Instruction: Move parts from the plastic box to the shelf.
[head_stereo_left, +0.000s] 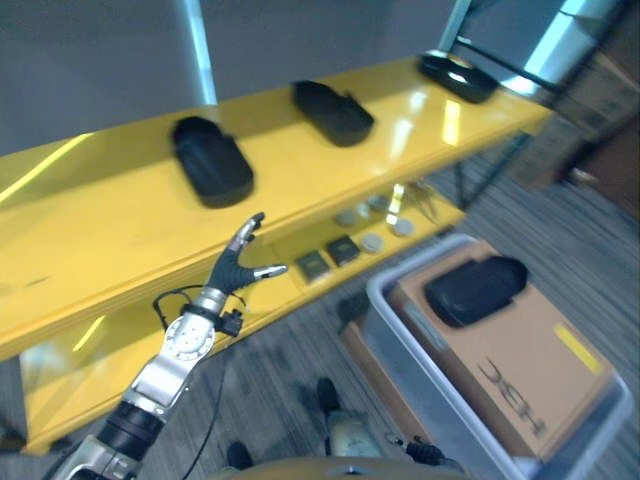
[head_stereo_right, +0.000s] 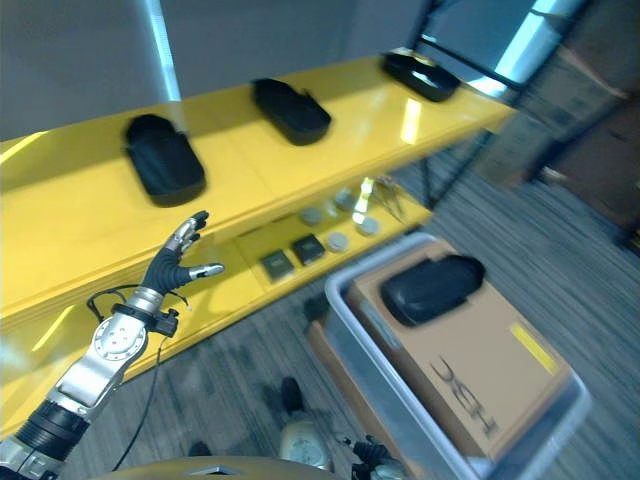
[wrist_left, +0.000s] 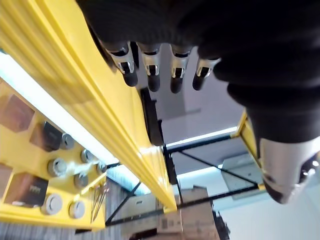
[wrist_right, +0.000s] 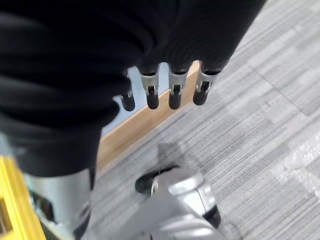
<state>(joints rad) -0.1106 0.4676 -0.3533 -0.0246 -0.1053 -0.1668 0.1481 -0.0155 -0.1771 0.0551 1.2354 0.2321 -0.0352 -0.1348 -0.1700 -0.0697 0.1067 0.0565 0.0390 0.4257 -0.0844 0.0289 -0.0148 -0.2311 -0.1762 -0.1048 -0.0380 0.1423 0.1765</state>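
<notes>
Standing along the far left, yellow shelf (head_stereo_left: 120, 225) carrying three black parts; lying near right in the plastic box (head_stereo_left: 400, 340), one black part (head_stereo_left: 476, 288), probably light, stiff, smooth — best gripping across its middle; hovering empty, left hand (head_stereo_left: 238, 262) and right hand (wrist_right: 165, 92), fingers relaxed

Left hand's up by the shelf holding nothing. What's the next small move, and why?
Probably swing the left hand back toward the plastic box. Its fingers are straight and empty, three black parts already lie on the top shelf, and one black part sits on the cardboard in the box.
</notes>
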